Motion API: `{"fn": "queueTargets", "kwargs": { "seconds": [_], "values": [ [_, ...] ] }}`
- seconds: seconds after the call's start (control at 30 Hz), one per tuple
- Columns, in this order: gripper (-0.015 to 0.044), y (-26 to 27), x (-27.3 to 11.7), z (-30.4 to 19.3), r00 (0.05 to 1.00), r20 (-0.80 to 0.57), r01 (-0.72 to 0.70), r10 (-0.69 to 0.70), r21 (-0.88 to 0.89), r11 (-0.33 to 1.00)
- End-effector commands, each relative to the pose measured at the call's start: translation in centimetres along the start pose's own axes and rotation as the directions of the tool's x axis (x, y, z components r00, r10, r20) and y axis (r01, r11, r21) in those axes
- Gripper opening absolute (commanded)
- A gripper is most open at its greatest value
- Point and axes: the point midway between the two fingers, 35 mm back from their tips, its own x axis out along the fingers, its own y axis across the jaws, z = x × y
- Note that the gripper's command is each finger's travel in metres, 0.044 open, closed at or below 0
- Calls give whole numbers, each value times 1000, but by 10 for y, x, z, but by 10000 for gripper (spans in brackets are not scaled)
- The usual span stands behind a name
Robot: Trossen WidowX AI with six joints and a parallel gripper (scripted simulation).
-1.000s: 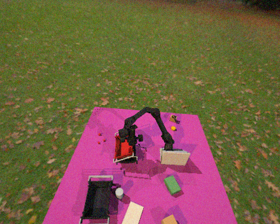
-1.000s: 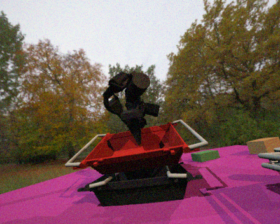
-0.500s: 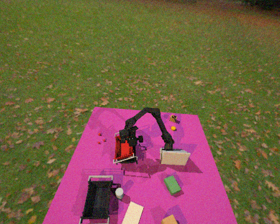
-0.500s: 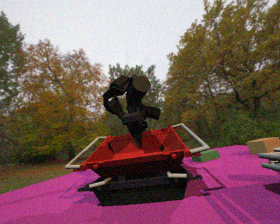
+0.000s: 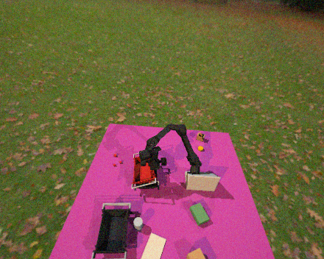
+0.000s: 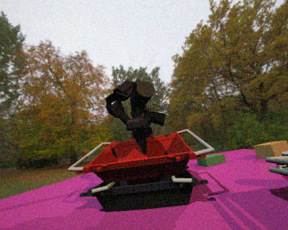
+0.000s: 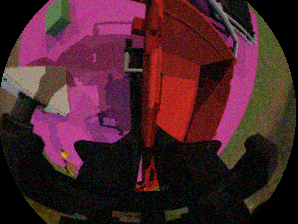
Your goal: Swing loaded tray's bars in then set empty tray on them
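The red empty tray (image 5: 146,176) (image 6: 122,164) (image 7: 177,100) hangs close above the black loaded tray (image 6: 148,197). It is tilted, its left end lower in the exterior view, and its own wire bars stick out at both ends. My gripper (image 6: 144,151) (image 7: 147,123) is shut on one long side wall of the red tray, one finger inside it. The black tray's left bar (image 6: 103,187) and right bar (image 6: 182,180) are turned inward at its top, under the red tray. The red tray hides the load; whether it touches the bars cannot be told.
Another black tray with bars (image 5: 113,233) stands near the front left, beside a white cylinder (image 5: 138,223). A green block (image 5: 199,213) (image 6: 211,160), a cream board (image 5: 153,246) and a tan block (image 5: 196,254) are at the front. A cream panel (image 5: 203,182) stands by the arm's base.
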Motion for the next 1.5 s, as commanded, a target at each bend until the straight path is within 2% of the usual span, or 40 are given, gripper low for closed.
{"fn": "queueTargets", "kwargs": {
  "seconds": [0.0, 1.47],
  "values": [
    [0, 4, 3, -2, 1000, 4, -7, 7, 4, 1000],
    [0, 11, 13, -2, 1000, 4, -7, 7, 4, 1000]
  ]
}}
